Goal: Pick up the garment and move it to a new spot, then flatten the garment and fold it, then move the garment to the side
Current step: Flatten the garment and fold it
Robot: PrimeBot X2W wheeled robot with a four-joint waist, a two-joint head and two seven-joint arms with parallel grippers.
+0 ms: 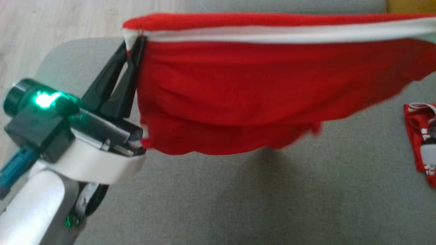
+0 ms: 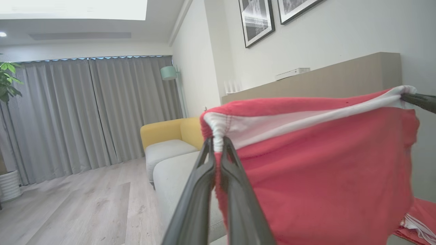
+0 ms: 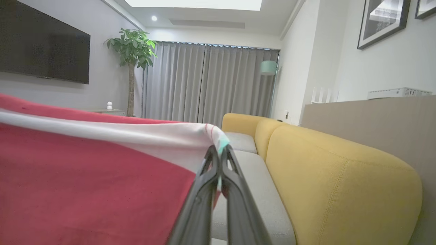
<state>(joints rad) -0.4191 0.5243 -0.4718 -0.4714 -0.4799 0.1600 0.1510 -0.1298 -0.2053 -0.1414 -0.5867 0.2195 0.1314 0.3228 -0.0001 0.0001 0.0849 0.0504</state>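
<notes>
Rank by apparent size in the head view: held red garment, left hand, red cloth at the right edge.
Largest: red garment.
Then left hand, though it sits nearer the camera.
Smallest: red cloth, cut off by the frame.

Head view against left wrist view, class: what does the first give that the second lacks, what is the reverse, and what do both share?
Head view's own: the green light on the wrist, the pale forearm, and the red garment's lower edge hanging over the grey cushion. Left wrist view's own: grey curtains, framed pictures, a potted plant, and the right gripper pinching the far corner. Shared: that garment with its white band, stretched taut, and the left gripper shut on one corner.
</notes>
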